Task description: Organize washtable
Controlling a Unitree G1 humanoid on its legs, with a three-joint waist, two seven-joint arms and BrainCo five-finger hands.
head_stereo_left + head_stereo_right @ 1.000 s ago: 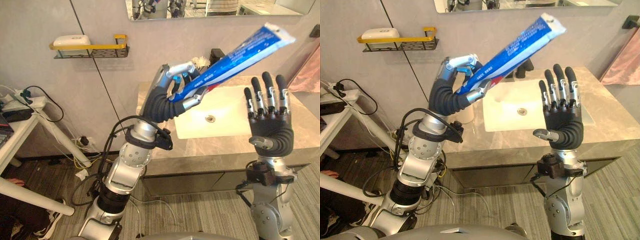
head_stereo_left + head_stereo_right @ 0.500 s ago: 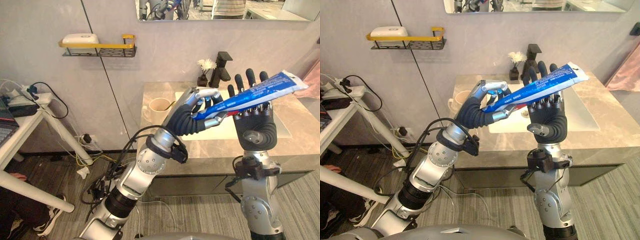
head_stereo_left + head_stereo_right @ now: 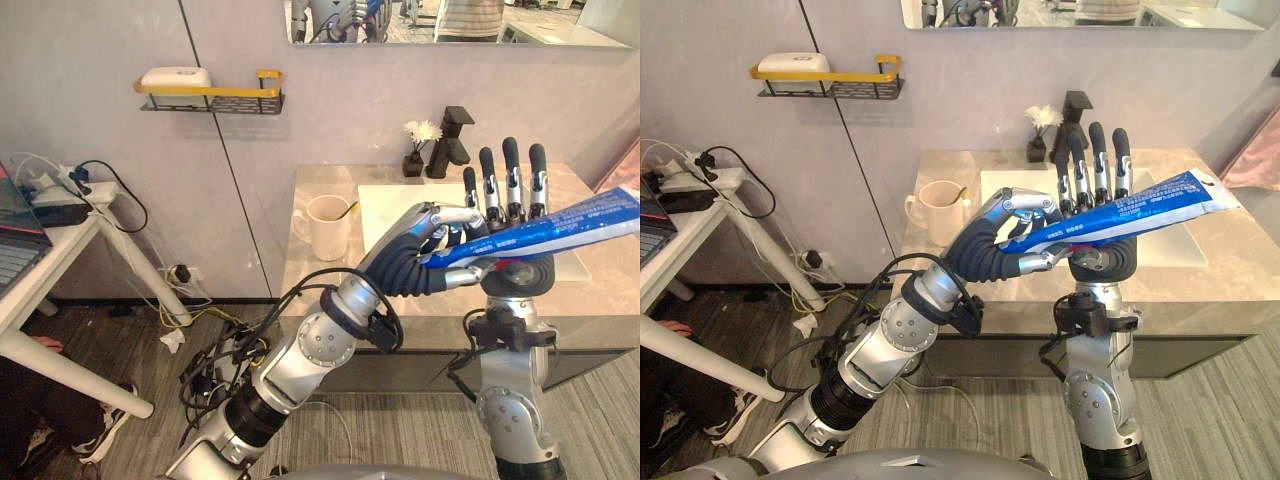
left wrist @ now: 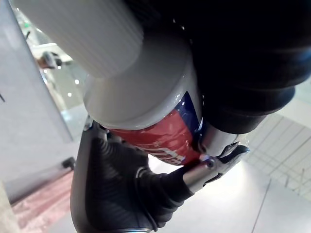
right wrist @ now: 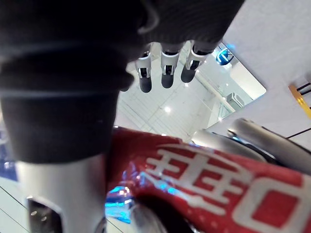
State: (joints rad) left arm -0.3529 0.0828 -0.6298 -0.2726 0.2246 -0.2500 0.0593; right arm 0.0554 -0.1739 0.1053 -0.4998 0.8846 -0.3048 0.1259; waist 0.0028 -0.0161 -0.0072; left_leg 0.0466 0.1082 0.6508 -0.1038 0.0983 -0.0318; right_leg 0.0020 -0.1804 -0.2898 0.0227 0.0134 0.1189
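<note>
The stone counter (image 3: 1230, 265) runs from the middle of the scene to the right edge, with the white sink (image 3: 385, 205) sunk into its middle. A strip of bare stone runs along its near edge and another lies right of the sink. A mirror (image 3: 450, 20) hangs above it. A white table (image 3: 45, 262) stands well apart at the left, with open floor between it and the counter. On the wall between them is a shelf (image 3: 210, 95) holding a soap bar (image 3: 175, 77).

A mug (image 3: 327, 227) sits on the counter just left of the sink. The faucet (image 3: 455, 135) and a small vase of flowers (image 3: 415, 160) stand at the far edge.

Both arms are raised over the counter's near edge. The left arm reaches up and rightward. Its left hand (image 3: 985, 245) is curled tight round the cap end of the toothpaste tube (image 3: 560, 228), which is in the air and slants up to the right. The white cap (image 4: 97, 29) sticks out past the fingers. The right hand (image 3: 1092, 190) stands upright behind the tube, fingers straight and spread, holding nothing. The tube crosses in front of its palm, and whether they touch cannot be told.
</note>
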